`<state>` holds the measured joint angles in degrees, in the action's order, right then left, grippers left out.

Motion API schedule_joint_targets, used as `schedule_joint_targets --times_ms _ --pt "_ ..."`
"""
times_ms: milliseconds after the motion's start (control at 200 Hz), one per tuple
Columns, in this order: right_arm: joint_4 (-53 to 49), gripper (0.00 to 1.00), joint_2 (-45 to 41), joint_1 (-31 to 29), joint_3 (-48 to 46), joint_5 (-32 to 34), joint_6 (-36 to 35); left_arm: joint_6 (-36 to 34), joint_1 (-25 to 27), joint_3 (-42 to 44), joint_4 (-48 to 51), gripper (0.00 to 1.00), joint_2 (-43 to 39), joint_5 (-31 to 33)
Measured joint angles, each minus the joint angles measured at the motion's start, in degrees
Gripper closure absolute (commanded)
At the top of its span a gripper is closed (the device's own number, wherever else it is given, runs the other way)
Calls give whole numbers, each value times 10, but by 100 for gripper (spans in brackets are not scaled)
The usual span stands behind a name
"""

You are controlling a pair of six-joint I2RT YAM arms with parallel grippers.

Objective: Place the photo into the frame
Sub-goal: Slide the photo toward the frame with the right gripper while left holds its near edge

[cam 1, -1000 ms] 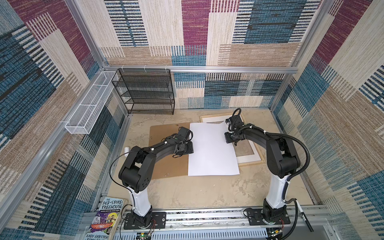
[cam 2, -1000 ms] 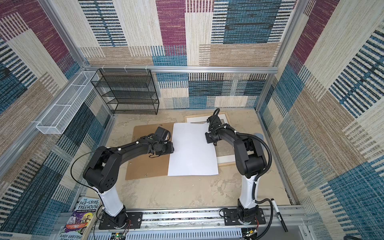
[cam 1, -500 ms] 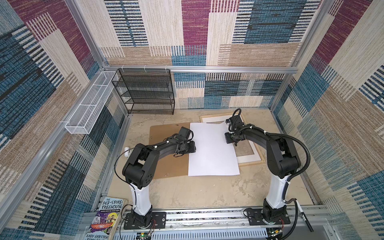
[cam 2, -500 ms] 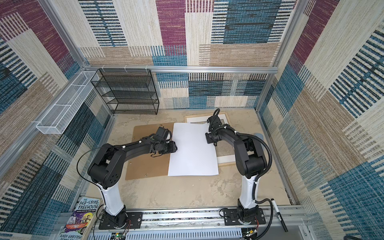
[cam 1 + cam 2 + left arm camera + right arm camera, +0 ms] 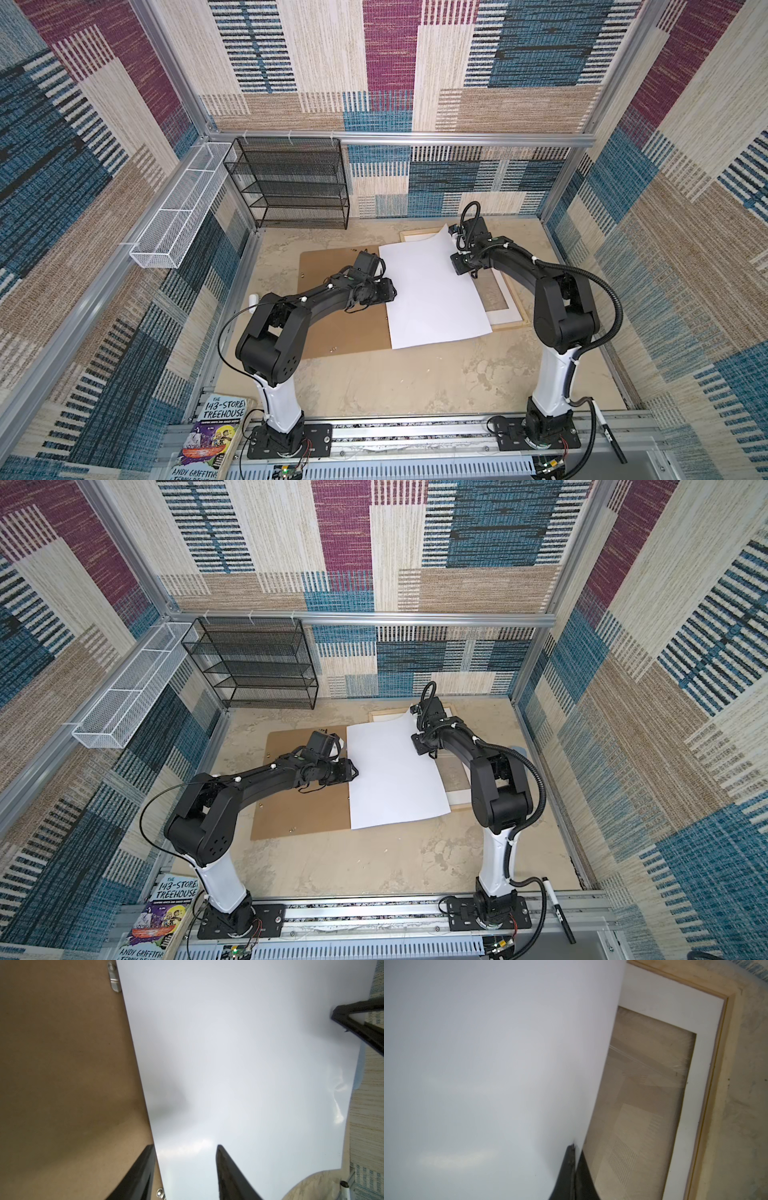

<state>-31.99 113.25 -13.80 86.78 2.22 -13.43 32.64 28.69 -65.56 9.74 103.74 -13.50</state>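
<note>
While the photo [image 5: 432, 291] lies white back up and skewed, it is only half over the frame [image 5: 509, 323]: one long side covers the frame's rails nearest the left arm, the rest hangs off onto the brown backing board [image 5: 345, 332] just beside the frame. It is not seated inside the rails yet. The right pincer [image 5: 573, 1148] is clamped on the photo's edge above the frame's far corner. That corner is curled up clear of the white mat [image 5: 708, 1064] sitting in the frame, likely so the sheet can be dragged across without catching a rail. The left pincer [image 5: 185, 1147] is at the photo's opposite edge, on the side away from the frame, jaws apart. One finger [image 5: 145, 1159] sits along the board/photo line, the other over the white sheet. It looks set to steady or nudge that edge toward the frame; contact with the paper cannot be told. Judgement: the aligning step is under way, and the sheet needs squaring to the frame's opening before it is lowered. The thin paper could buckle if pulled from one corner.
</note>
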Motion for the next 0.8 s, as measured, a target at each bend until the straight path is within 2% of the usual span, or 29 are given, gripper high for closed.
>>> schedule_joint_targets --times_ms 250,801 --pt "-9 100 7 24 14 10 -25 2 5 4 0 49 -3 0" --pt "-1 100 5 25 -18 27 -48 9 10 -8 -24 51 44 -28"
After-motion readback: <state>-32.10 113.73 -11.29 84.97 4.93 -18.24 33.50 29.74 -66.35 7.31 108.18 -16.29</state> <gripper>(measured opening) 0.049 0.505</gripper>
